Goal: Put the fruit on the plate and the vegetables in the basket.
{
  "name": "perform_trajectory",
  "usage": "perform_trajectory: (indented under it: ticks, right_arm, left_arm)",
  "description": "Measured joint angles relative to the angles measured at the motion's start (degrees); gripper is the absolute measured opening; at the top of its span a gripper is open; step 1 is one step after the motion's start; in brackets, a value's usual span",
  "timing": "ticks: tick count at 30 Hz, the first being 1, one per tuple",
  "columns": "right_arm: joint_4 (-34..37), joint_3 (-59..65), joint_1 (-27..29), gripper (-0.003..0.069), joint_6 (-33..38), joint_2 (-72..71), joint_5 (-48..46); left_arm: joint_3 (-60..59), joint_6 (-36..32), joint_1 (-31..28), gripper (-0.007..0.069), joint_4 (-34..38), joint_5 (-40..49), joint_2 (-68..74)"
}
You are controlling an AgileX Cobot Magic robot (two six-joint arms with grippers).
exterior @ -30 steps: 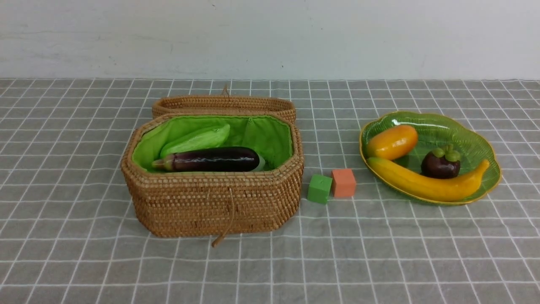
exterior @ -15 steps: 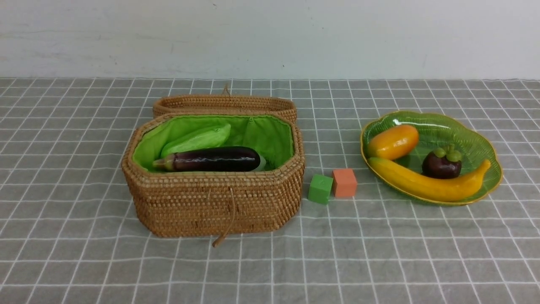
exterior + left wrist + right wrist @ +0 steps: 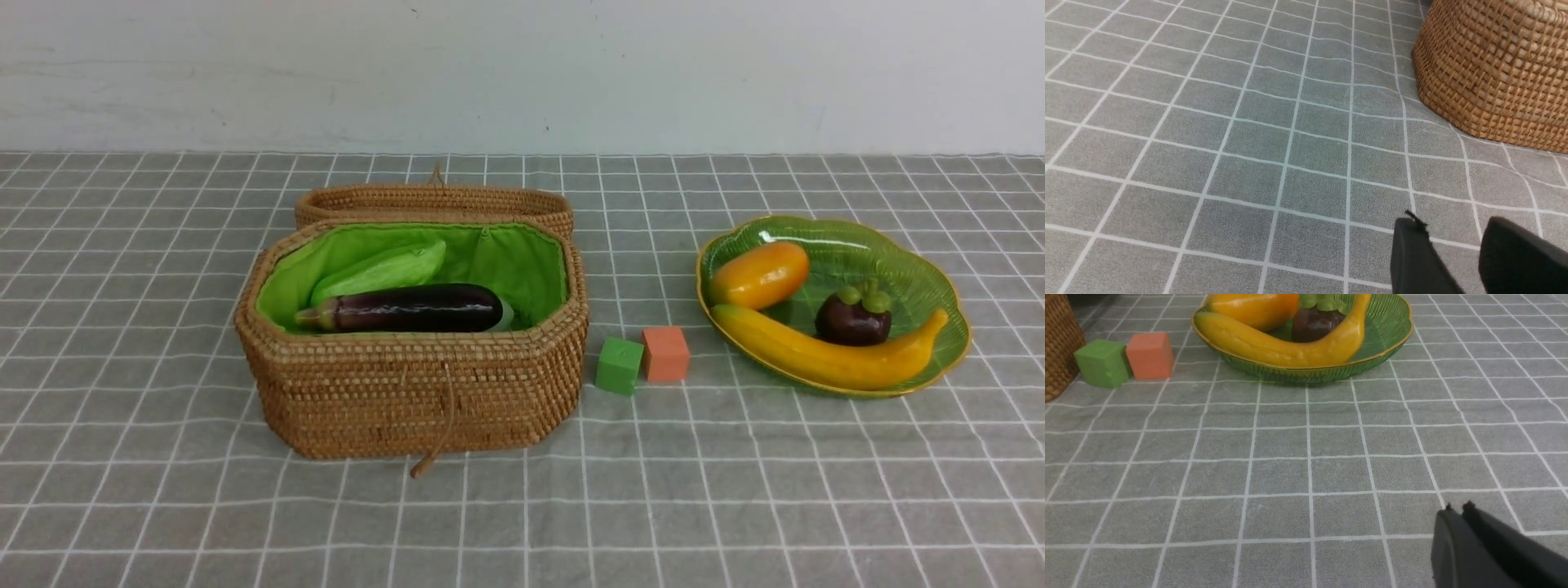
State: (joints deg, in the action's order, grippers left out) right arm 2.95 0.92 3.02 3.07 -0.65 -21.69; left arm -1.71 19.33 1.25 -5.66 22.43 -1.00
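- The grey checked tablecloth (image 3: 163, 506) carries everything; over the last second nothing on it has moved, which suggests the sorting is over and both arms have pulled back out of the front view.
- The basket (image 3: 412, 400) sits left of centre with its lid (image 3: 433, 200) folded back behind it and its cord (image 3: 441, 425) hanging down the front wall.
- Inside it lie the eggplant (image 3: 412, 308) in front and the cucumber (image 3: 380, 269) behind; a sliver of white shows at the eggplant's right end, but the radish and potato cannot be made out.
- The plate (image 3: 922, 278) stands well to the right, holding the banana (image 3: 824, 355) along its near edge, the mango (image 3: 759, 274) and the mangosteen (image 3: 853, 317).
- A green cube (image 3: 618, 366) and an orange cube (image 3: 665, 354) sit touching between basket and plate, rightly left alone.
- The left gripper (image 3: 1451, 253) hangs low over bare cloth near the basket's corner, its jaws parted and empty.
- The right gripper (image 3: 1457, 512) hangs over cloth well in front of the plate, jaws pressed together on nothing.
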Motion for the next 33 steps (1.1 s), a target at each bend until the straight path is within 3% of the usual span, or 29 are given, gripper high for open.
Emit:
perform_trajectory:
  ticks: [33]
  right_arm:
    - [0.0,0.0,0.0,0.0075,0.0,0.0,-0.05]
  left_arm:
    - [-0.04,0.0,-0.11,0.0239,0.0,-0.06,0.0]
